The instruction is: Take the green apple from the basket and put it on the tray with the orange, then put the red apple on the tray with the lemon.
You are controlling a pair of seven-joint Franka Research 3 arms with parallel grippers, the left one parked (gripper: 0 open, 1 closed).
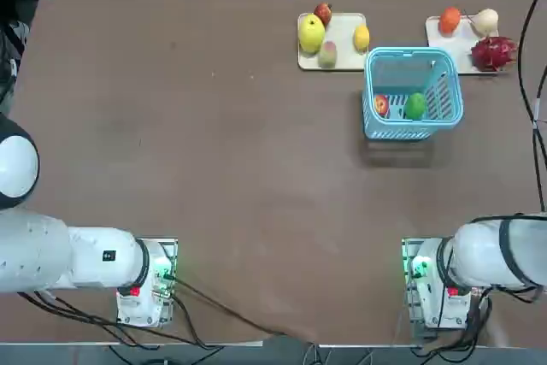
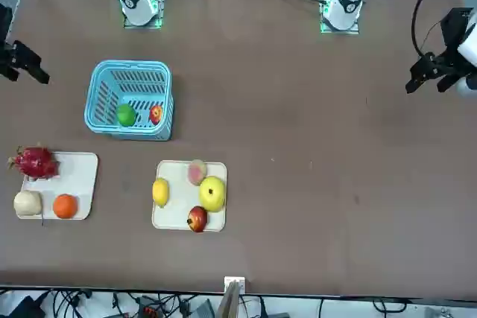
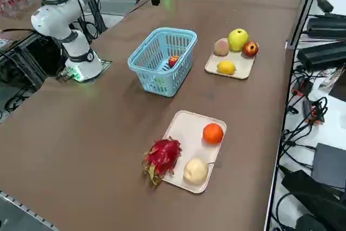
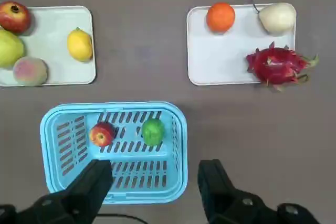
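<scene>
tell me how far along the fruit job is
Nothing looks done: the green apple and red apple both lie in the basket. Nothing is in hand; the right gripper is open. Left to do: green apple to the orange's tray, red to the lemon's.

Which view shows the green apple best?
The right wrist view: the green apple appears largest there, unobstructed inside the basket. The top and front views show it smaller, beside the red apple; in the right side view it can't be made out.
</scene>
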